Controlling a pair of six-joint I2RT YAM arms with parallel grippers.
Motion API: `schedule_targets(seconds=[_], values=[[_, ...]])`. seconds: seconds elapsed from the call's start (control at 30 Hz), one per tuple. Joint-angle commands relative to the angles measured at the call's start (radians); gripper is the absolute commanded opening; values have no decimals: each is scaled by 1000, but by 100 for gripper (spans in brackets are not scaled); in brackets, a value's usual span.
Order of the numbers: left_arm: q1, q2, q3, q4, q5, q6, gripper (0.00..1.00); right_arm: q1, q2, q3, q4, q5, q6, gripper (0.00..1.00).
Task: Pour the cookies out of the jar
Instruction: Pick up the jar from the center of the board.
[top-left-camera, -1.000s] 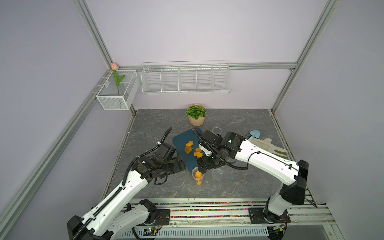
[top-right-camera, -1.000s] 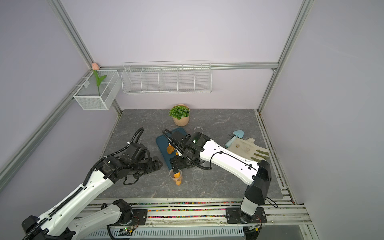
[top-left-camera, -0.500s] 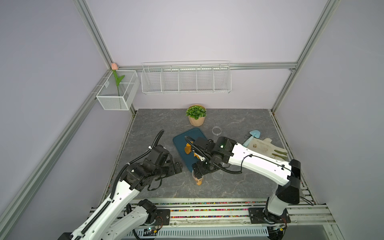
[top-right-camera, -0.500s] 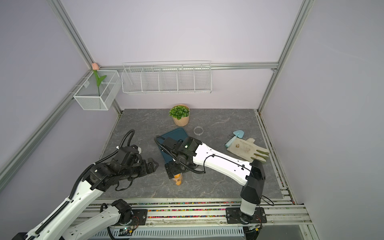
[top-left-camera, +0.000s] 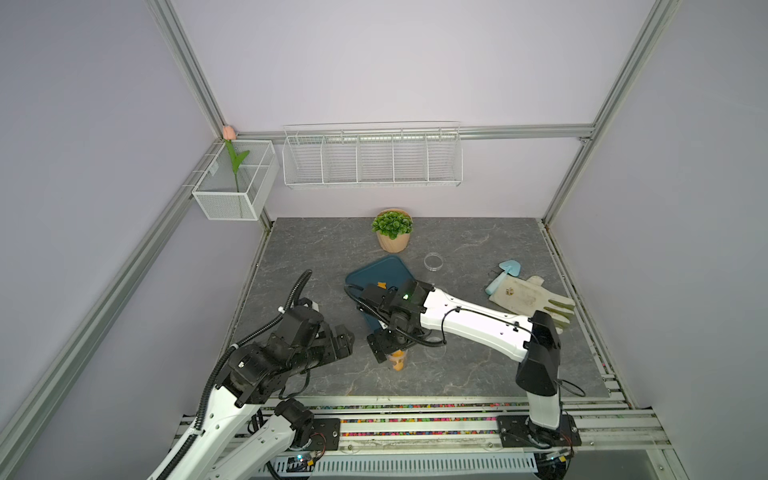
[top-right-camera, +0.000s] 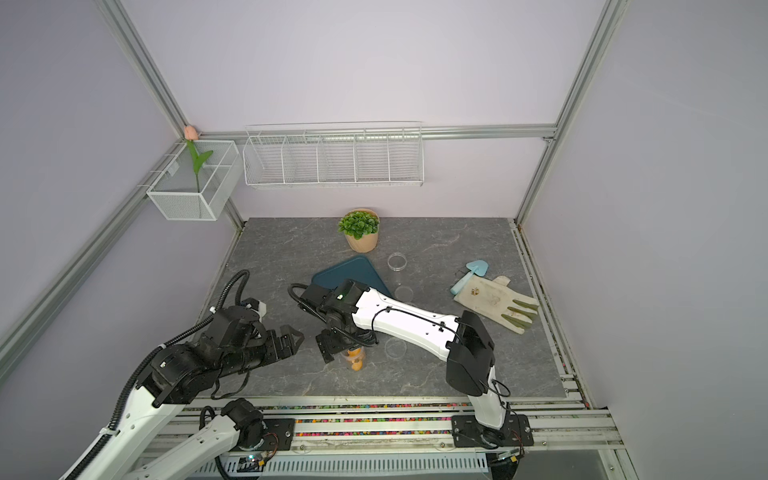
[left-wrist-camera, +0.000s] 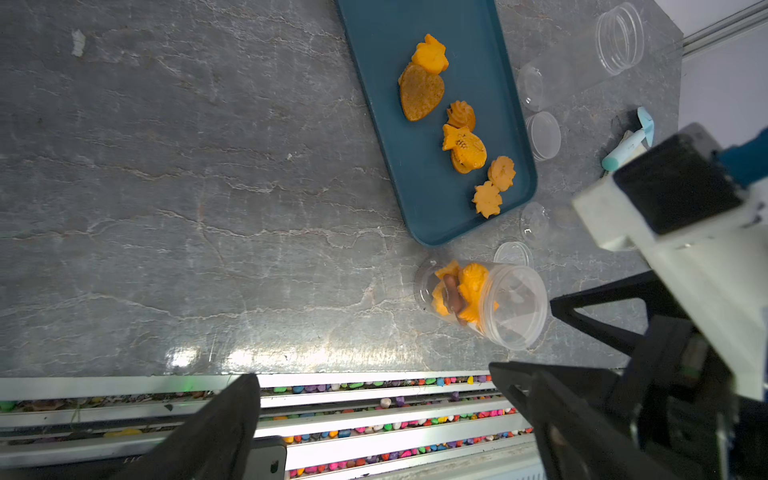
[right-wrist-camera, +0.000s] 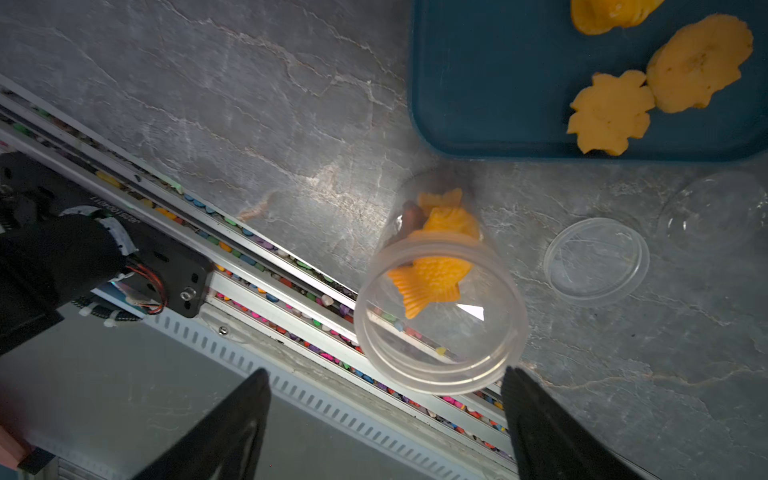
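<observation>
The worktop (left-wrist-camera: 166, 166) looks like grey veined stone, smooth, with a soft sheen where light pools at lower centre of the left wrist view. The jar (right-wrist-camera: 440, 328) and the loose lid (right-wrist-camera: 596, 262) are clear, glossy plastic. The tray (left-wrist-camera: 473, 50) is dark blue and matt, plastic by the look of it. The cookies (left-wrist-camera: 422, 93) are matt orange, some ridged, 1 grainy. At right in a top view, the glove (top-left-camera: 528, 297) is off-white cloth, stained. Up top, the wire rack (top-left-camera: 372, 160) and mesh basket (top-left-camera: 235, 199) look like white-coated metal.
</observation>
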Motion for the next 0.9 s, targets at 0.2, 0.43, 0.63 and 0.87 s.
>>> schedule_targets(seconds=[0.2, 0.43, 0.63, 0.87], values=[[6, -27, 33, -73, -34, 10, 100, 6, 56, 25, -54, 18, -22, 89], [6, -27, 44, -78, -41, 8, 100, 6, 72, 20, -66, 32, -29, 89], [6, -35, 46, -87, -42, 5, 100, 6, 100, 18, -64, 32, -40, 89], [6, -57, 47, -114, -52, -3, 100, -2, 123, 12, -65, 34, -48, 96]])
